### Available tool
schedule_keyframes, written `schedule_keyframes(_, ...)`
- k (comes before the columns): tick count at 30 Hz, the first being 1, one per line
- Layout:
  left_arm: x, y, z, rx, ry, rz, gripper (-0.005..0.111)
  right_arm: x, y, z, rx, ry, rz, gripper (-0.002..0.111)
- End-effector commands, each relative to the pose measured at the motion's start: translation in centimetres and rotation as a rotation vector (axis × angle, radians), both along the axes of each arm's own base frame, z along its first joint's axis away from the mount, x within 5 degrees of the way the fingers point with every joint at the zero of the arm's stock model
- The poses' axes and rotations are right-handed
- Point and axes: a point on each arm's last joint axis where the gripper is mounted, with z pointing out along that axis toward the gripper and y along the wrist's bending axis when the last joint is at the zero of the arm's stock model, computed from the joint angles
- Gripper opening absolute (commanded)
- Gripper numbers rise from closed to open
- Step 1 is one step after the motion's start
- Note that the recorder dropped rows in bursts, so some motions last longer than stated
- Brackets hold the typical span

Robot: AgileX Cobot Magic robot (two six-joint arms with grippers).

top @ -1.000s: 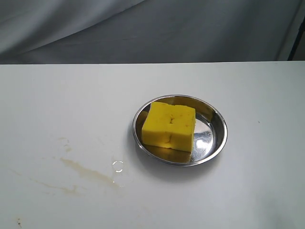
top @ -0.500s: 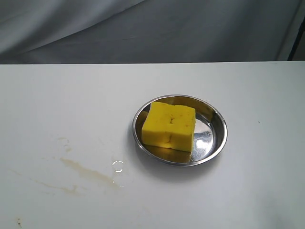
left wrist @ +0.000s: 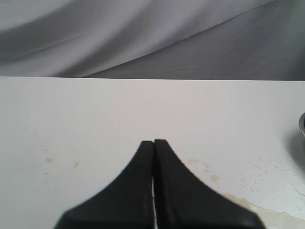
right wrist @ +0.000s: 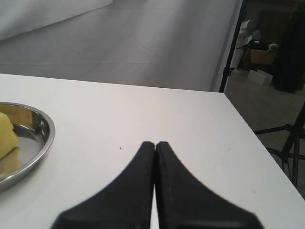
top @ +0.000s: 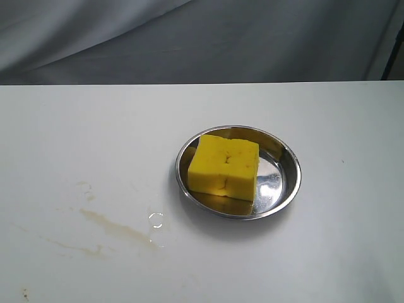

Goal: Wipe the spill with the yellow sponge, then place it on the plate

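Soft, even light; faint shadows

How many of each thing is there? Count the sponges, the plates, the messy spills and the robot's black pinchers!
Sponges: 1, the yellow sponge, lying in the plate.
Plates: 1, the plate, shiny metal.
Spills: 1, the spill, smeared in brownish streaks.
Grippers: 2, the left gripper and the right gripper, both shut.
Total: 5.

I read no words, numbers, labels or brand marks anywhere, neither on the sponge (top: 224,165) nor the plate (top: 288,168).
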Motion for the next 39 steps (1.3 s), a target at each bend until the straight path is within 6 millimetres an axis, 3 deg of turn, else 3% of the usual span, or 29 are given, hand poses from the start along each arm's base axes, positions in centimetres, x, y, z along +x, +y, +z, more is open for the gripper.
schedule_keyframes(1,-0.01,-0.04,-0.08,-0.013,-0.004,-0.003,0.0,0.02,-0.03,-0.04,0.009,-0.004,-0.007,0.0)
schedule_keyframes(9,-0.01,-0.04,-0.08,-0.013,-0.004,-0.003,0.0,0.05,0.37,-0.04,0.009,-0.004,0.062,0.0)
schedule_keyframes(39,-0.01,-0.04,-0.08,-0.013,-0.004,-0.003,0.0,0.05,0.37,-0.04,0.009,-0.004,0.062,0.0)
